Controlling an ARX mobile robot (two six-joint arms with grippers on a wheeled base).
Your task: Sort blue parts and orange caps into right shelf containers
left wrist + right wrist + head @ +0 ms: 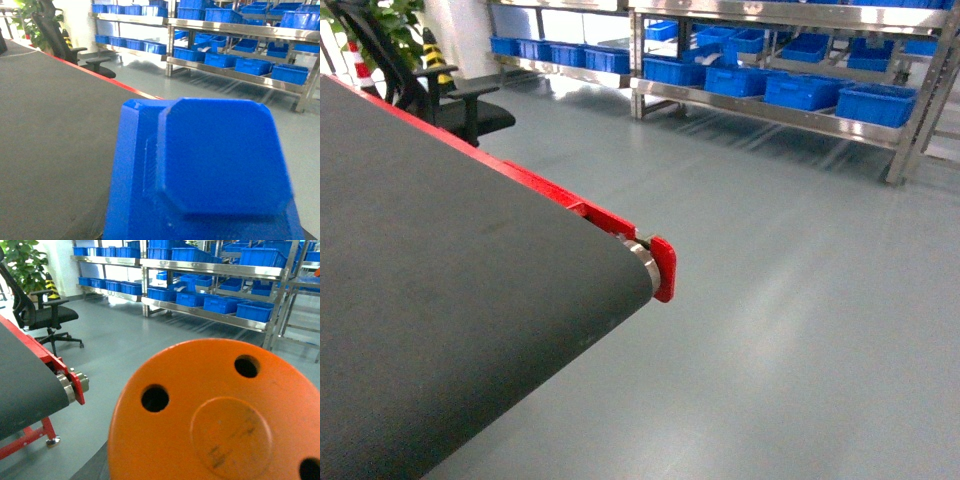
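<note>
We are carrying parts toward distant shelves.
A chunky blue plastic part (pixel 210 170) and round orange plastic cap (pixel 220 415) are filling our wrist views; jaws hidden, grip unclear, sorting unfinished.

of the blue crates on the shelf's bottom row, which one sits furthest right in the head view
The blue crate at the row's right end, beside the shelf's right corner post; its neighbours all sit left of it.

Matt dark belt (pixel 450 300), glossy blue plastic crates (pixel 875 103), shiny metal shelving (pixel 760 108)
</note>
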